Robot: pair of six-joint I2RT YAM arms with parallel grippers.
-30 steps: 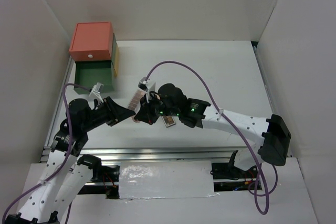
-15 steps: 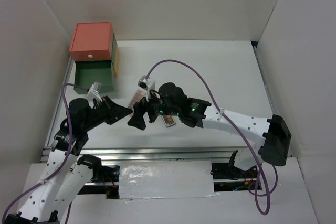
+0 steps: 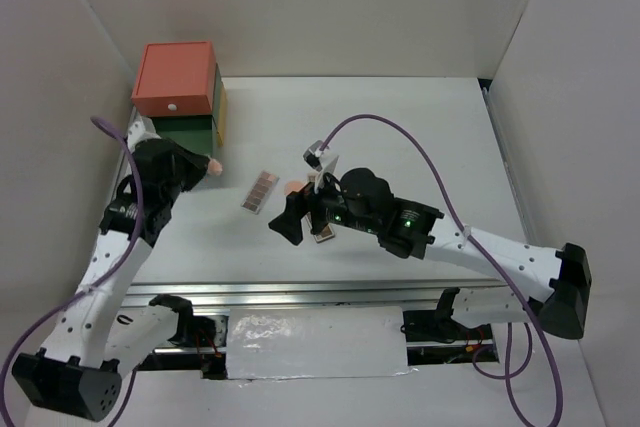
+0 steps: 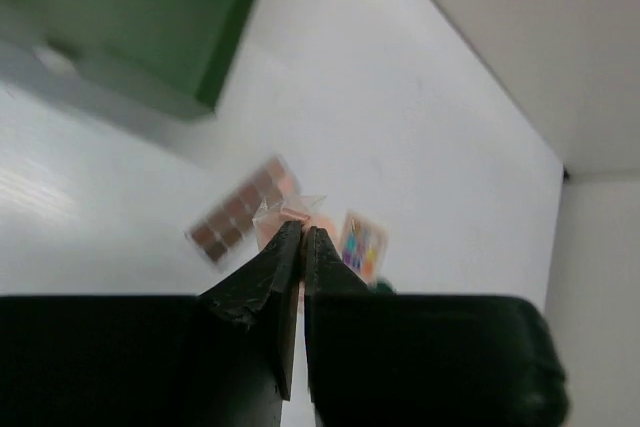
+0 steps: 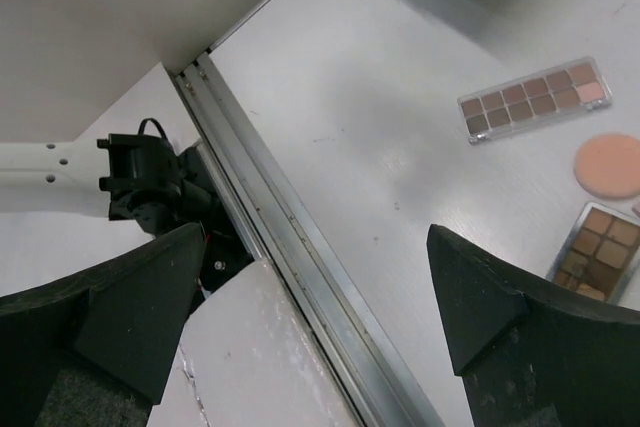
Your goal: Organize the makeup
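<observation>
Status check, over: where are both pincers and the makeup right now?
Left pincer shut on peach puff near green drawer. Right pincer open, empty. Pinkish palette, brown palette, second puff loose on table. Nothing in the way.

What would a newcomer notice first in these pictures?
The coral, green and yellow stacked drawer box stands far left on the white table, the left gripper beside it shut on a small peach thing. At the centre, the right gripper gapes open near a brown-toned rectangular eyeshadow palette and a round peach puff.
</observation>
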